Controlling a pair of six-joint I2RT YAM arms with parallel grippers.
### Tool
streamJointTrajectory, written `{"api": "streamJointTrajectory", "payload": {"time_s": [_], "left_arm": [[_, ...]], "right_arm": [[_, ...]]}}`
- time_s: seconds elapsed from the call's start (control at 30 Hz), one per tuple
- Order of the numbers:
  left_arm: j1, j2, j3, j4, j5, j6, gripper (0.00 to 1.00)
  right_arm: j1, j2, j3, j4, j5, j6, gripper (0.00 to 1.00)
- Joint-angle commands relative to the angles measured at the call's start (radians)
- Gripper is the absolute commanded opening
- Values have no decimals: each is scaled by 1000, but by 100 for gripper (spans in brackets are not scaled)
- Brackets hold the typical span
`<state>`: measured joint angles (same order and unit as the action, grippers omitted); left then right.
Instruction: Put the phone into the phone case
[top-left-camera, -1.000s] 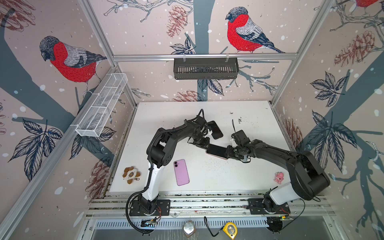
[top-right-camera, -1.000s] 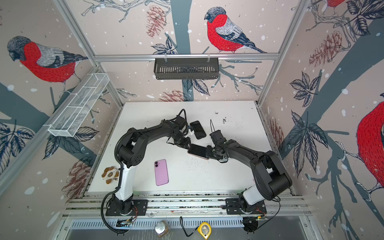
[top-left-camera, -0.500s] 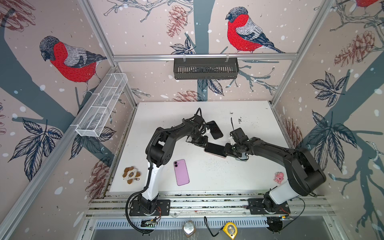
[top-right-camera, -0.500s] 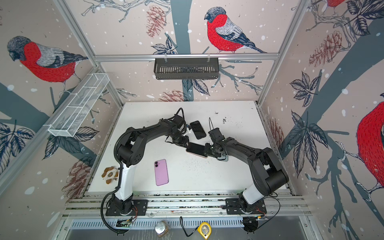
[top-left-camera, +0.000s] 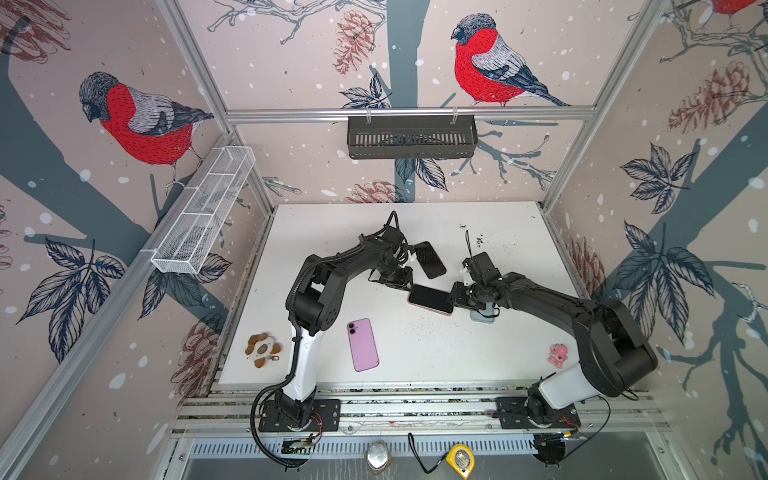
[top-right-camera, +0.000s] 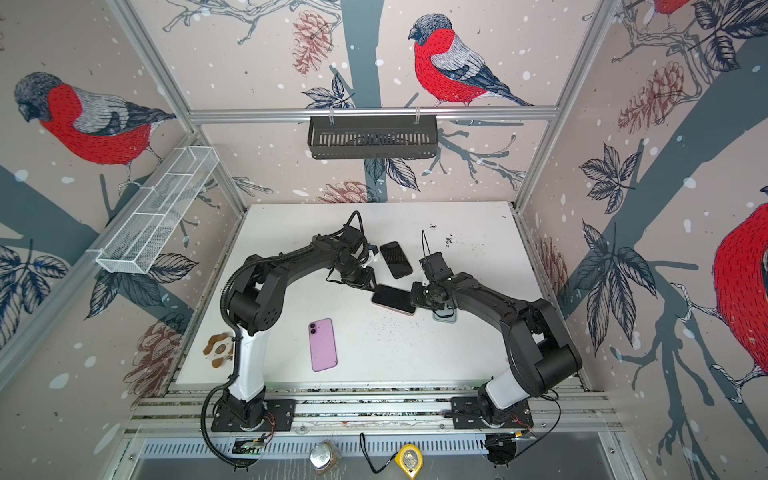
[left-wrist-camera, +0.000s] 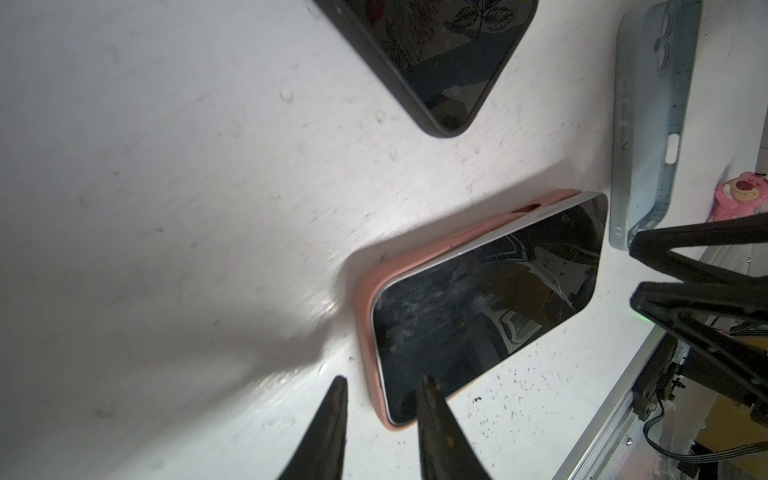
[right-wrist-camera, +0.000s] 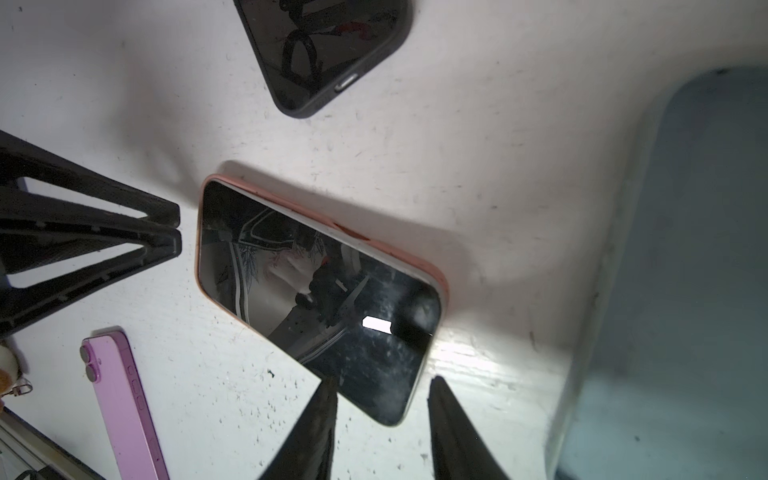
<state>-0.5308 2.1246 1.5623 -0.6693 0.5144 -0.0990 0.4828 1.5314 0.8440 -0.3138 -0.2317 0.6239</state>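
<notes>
A phone (top-left-camera: 430, 300) with a dark screen lies face up in a salmon phone case (left-wrist-camera: 365, 316) at mid-table. Its end near my left gripper sits in the case. The other end rides a little above the case rim, with its silver edge showing. My left gripper (left-wrist-camera: 383, 384) is narrowly open at one corner, one fingertip (left-wrist-camera: 428, 384) over the screen and the other on the table. My right gripper (right-wrist-camera: 382, 384) is open and straddles the opposite corner of the phone (right-wrist-camera: 316, 282). In both top views the left gripper (top-right-camera: 374, 284) and the right gripper (top-right-camera: 413, 299) face each other across the phone.
A black-cased phone (top-left-camera: 430, 259) lies just behind. A light blue case (top-left-camera: 482, 316) sits under my right arm. A purple phone (top-left-camera: 363, 345) lies face down front left. A pink toy (top-left-camera: 557, 353) and a brown charm (top-left-camera: 262, 349) sit at the table's sides.
The phone in its case and both grippers have shifted slightly to the left and back. Both grippers keep about the same gap.
</notes>
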Motion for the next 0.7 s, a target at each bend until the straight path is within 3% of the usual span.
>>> {"api": "streamJointTrajectory", "payload": {"time_s": [0.0,0.3,0.43,0.67], "left_arm": [[-12,15,17,-47,-7,34,31],[-31,44,25,-71,-32,41,29],[-31,54,31,-81,-42,42,23],[-32,61,33,-84,-47,41,20]], "right_arm": [[2,-4,-12,-5,2,-7,39],[10,-4,-29,13,-14,3,39],[19,1,-29,16,-15,5,38],[28,18,-36,35,-26,17,30]]}}
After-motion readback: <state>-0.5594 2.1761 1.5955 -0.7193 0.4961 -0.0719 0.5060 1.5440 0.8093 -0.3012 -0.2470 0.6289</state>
